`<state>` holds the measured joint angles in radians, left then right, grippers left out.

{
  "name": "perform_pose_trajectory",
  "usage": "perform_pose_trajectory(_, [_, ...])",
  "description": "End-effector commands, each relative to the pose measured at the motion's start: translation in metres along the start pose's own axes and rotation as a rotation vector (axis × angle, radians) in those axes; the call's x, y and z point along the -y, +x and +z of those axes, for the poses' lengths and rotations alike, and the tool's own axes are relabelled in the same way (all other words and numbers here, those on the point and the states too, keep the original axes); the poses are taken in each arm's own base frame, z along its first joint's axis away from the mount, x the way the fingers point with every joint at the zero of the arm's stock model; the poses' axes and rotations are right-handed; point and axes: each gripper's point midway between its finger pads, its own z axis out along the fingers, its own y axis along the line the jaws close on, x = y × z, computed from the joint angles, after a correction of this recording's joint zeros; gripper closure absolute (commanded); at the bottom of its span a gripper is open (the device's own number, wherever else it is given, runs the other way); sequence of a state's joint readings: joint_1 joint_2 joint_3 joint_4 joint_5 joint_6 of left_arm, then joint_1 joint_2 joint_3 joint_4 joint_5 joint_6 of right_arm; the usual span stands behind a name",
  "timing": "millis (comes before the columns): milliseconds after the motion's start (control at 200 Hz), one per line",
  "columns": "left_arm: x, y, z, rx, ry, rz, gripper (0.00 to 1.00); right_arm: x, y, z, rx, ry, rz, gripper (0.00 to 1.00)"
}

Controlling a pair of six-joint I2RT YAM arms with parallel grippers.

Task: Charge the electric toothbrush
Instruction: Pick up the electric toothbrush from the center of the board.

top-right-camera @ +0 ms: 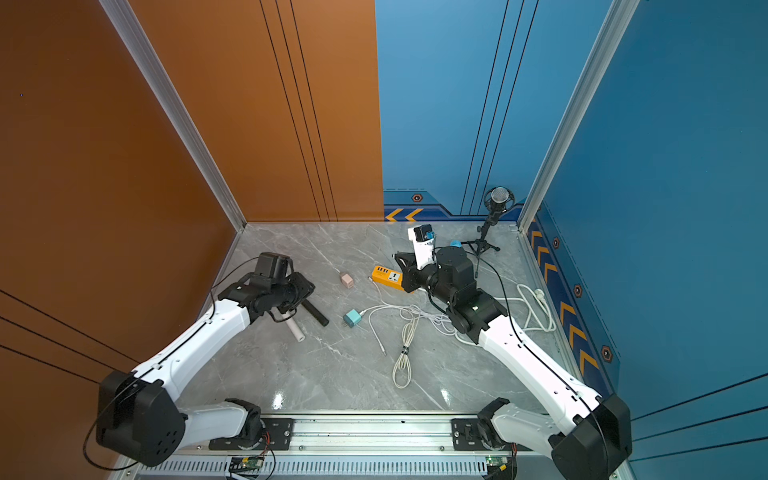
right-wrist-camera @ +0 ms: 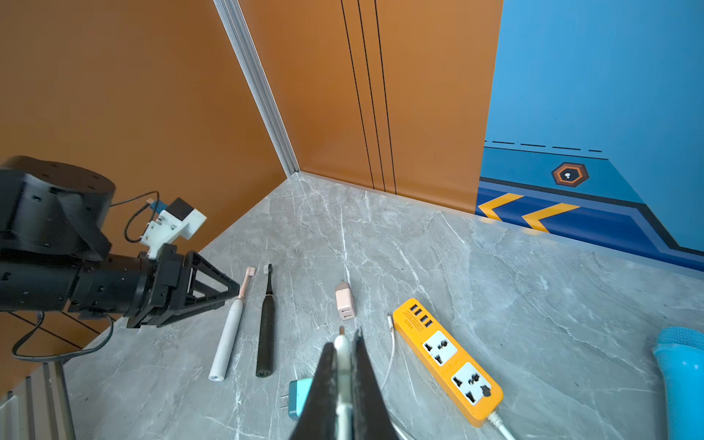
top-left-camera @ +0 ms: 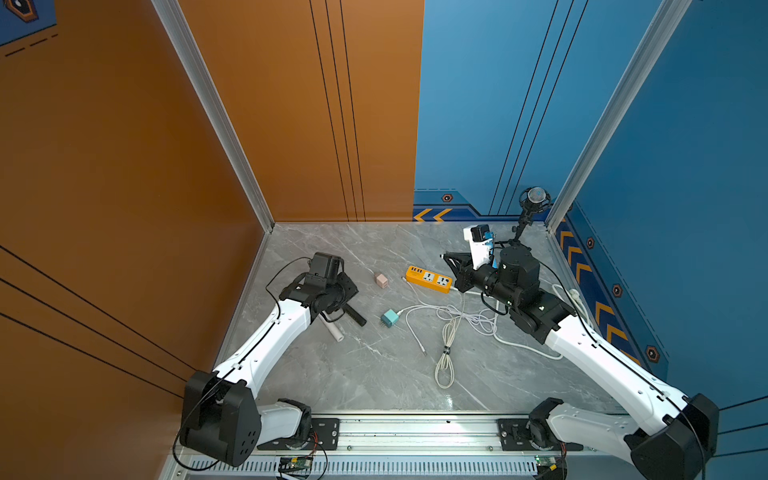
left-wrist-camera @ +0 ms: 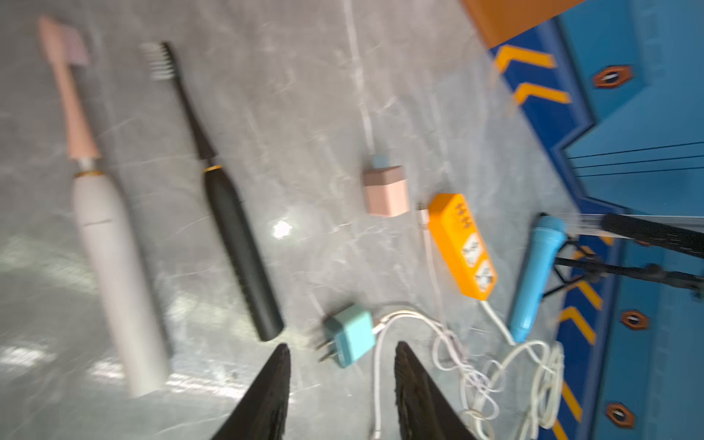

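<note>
1. A grey marble table (right-wrist-camera: 495, 266) fills the floor of a booth with an orange wall (right-wrist-camera: 152, 95) and a blue wall (right-wrist-camera: 609, 76).
2. The right gripper (right-wrist-camera: 343, 339) is pinched tight on a charging plug (right-wrist-camera: 342, 354), and the plug's metal tip pokes out past the fingertips.
3. The left gripper (left-wrist-camera: 341, 346) has its fingers partway apart and holds nothing. It hangs above the table near the brush handles.
4. A white toothbrush (right-wrist-camera: 228, 339) and a black toothbrush (right-wrist-camera: 266, 327) lie parallel, close together but not touching.
5. A blue microphone lies on the far side of the orange power strip (right-wrist-camera: 445, 354). I cannot tell which brush is meant to be charged.
6. The brushes look light, rigid and smooth, and their round bodies will probably roll.
7. The best place to hold one is across the thick handle, leaving the thin neck and bristles alone. The base end should stay free, since the port probably sits there.
8. The plug is small and stiff, while the white cables (top-left-camera: 453, 320) are limp and tangled and may drag.
9. There are no true containers on the table.
10. The strip's sockets look empty.
11. The teal adapter (left-wrist-camera: 348, 335) has a cable plugged in.
12. The ports on the pink adapter (right-wrist-camera: 344, 301) appear empty.
</note>
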<state>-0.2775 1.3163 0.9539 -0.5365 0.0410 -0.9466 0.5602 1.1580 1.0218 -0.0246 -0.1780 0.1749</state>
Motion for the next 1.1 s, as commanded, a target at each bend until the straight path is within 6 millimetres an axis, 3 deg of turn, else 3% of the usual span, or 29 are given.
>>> perform_pose_trajectory(0, [-0.048,0.022,0.015,-0.082,-0.212,0.0,0.5,0.005,0.017,0.004,-0.057,0.028,-0.058,1.0])
perform_pose_trajectory(280, [-0.042,0.033,0.052,-0.145,-0.303,0.034,0.43,0.006,0.027,-0.001,-0.074,0.033,-0.056,1.0])
perform_pose_trajectory(295, [-0.033,0.027,0.051,-0.129,-0.285,0.036,0.43,0.007,0.028,-0.001,-0.076,0.034,-0.056,1.0])
perform_pose_trajectory(340, [-0.031,0.026,0.055,-0.13,-0.293,0.033,0.43,0.008,0.028,-0.002,-0.075,0.039,-0.055,1.0])
perform_pose_trajectory(515, [-0.04,0.025,0.073,-0.133,-0.359,0.027,0.44,0.007,0.029,-0.002,-0.079,0.031,-0.059,1.0])
perform_pose_trajectory(676, [-0.044,0.04,0.094,-0.227,-0.376,0.014,0.47,0.006,0.034,-0.001,-0.091,0.018,-0.091,1.0])
perform_pose_trajectory(831, [-0.041,0.048,0.106,-0.269,-0.354,0.004,0.61,-0.001,0.037,-0.002,-0.085,-0.017,-0.169,1.0])
perform_pose_trajectory(921, [-0.042,0.052,0.11,-0.309,-0.34,-0.029,0.82,-0.013,0.048,-0.002,-0.098,-0.063,-0.292,1.0])
perform_pose_trajectory(1011, [-0.021,0.059,0.106,-0.382,-0.248,-0.067,0.98,-0.026,0.064,0.0,-0.132,-0.119,-0.403,0.99])
perform_pose_trajectory(1091, [0.011,0.057,0.089,-0.403,-0.142,-0.091,1.0,-0.042,0.082,0.005,-0.18,-0.191,-0.494,0.98])
